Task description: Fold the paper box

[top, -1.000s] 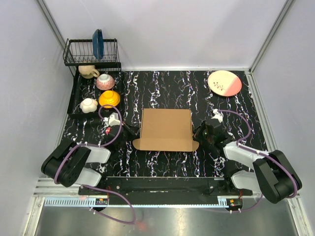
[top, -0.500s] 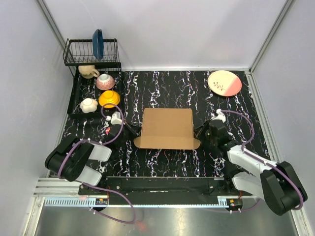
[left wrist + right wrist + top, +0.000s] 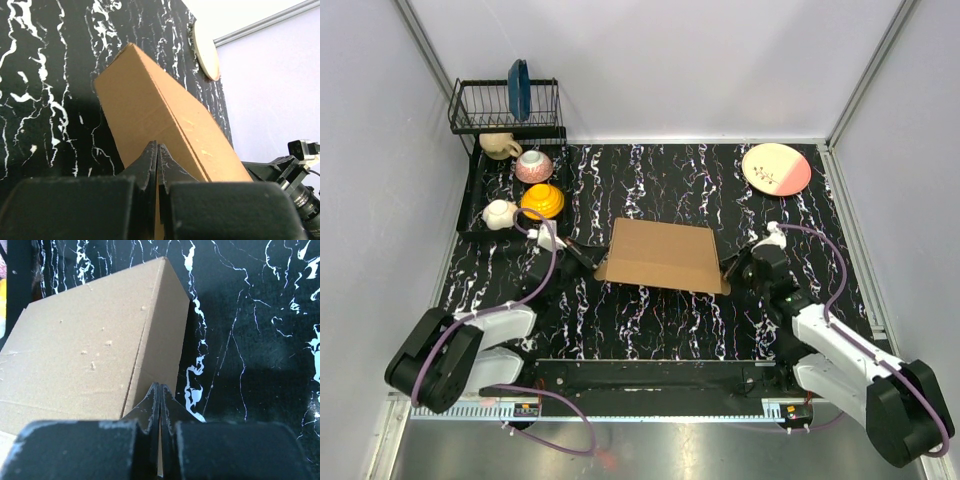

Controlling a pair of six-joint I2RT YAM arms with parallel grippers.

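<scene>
At mid-table, left gripper point(image 3: 590, 263) and right gripper point(image 3: 729, 268) each pinch a box point(image 3: 663, 255) end, seemingly mid-fold; next needs matched lifting.

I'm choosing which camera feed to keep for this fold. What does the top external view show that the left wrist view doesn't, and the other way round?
Only the top external view shows the dish rack, the orange bowl near it, and the whole outline of the paper box. Only the left wrist view shows the left gripper close up, its fingers shut on the box's edge. Both show the box, the pink plate and the black marbled table.
</scene>
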